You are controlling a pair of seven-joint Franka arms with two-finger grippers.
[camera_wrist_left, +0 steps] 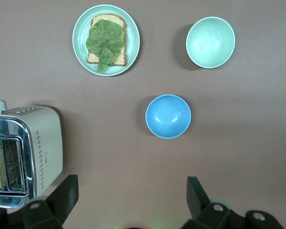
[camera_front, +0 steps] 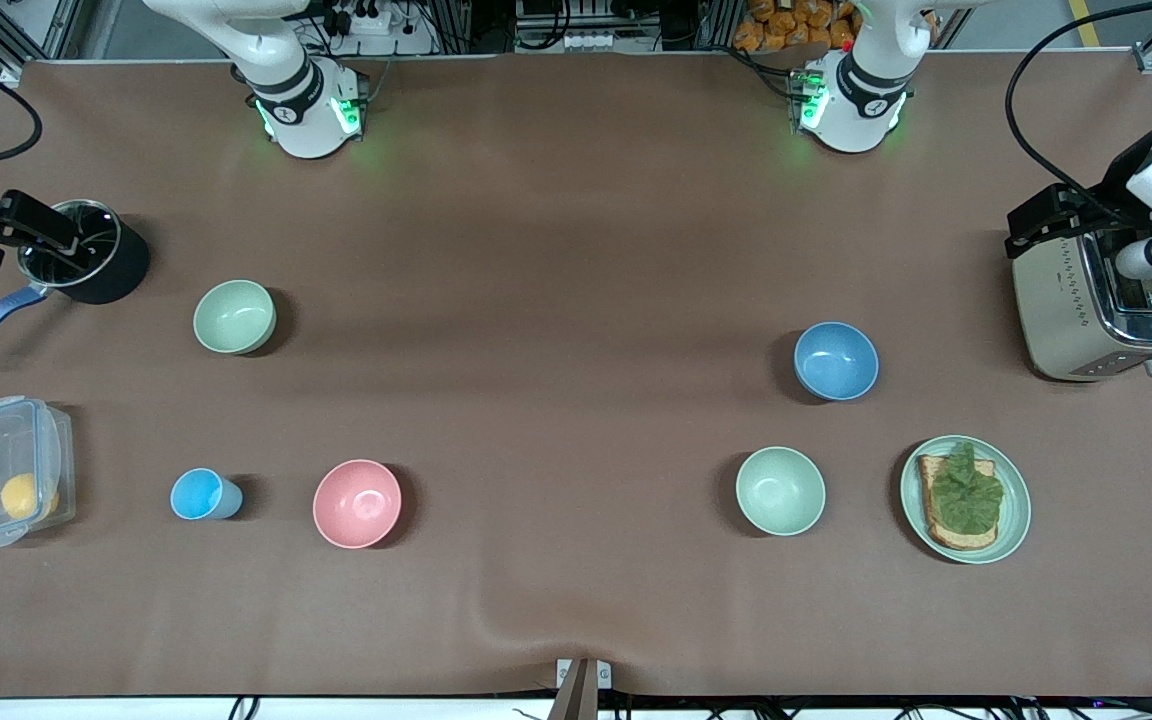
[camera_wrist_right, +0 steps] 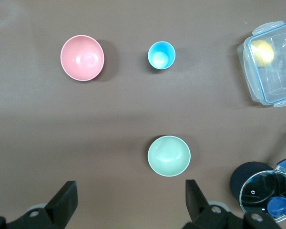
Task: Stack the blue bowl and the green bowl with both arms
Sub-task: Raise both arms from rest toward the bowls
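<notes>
Matte medium-blue round bowl near silver toaster, sage-green round bowl well apart near black saucepan, paler mint bowl beside toast plate, pink bowl nearer camera, left gripper and right gripper wide, empty, over bare bench.

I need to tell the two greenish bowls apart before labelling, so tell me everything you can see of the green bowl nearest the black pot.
The green bowl is round, plain and matte, a sage, slightly yellowish pale green. It stands upright and empty on the brown table, toward the right arm's end, farther from the front camera than the pink bowl. Nothing touches it.
</notes>
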